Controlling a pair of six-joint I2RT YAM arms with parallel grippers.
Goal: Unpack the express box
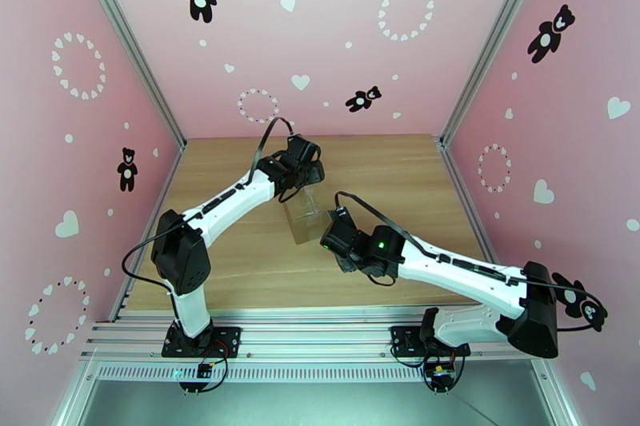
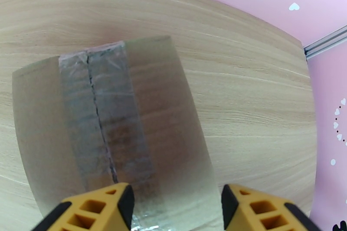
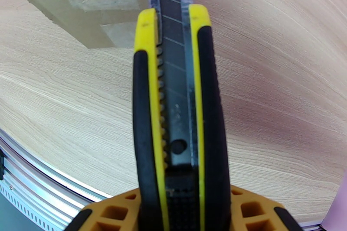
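Express box (image 1: 302, 216) at frame centre, taped; left gripper (image 2: 175, 201) spread apart over it; right gripper (image 3: 182, 212) clamped on utility knife (image 3: 178, 97).

You have the express box (image 1: 304, 218) resting mid-table (image 1: 416, 172), your left gripper (image 1: 308, 176) over the box's far end, and your right gripper (image 1: 340, 248) just beside its near right corner, gripping a knife (image 3: 178, 97) that reaches toward the box.

The express box (image 2: 108, 119) is a small brown cardboard carton, flaps shut, with clear shiny tape over a dark centre seam. It lies flat, just under and ahead of the left gripper (image 2: 178, 203), and a little ahead of the right gripper (image 3: 180, 210).
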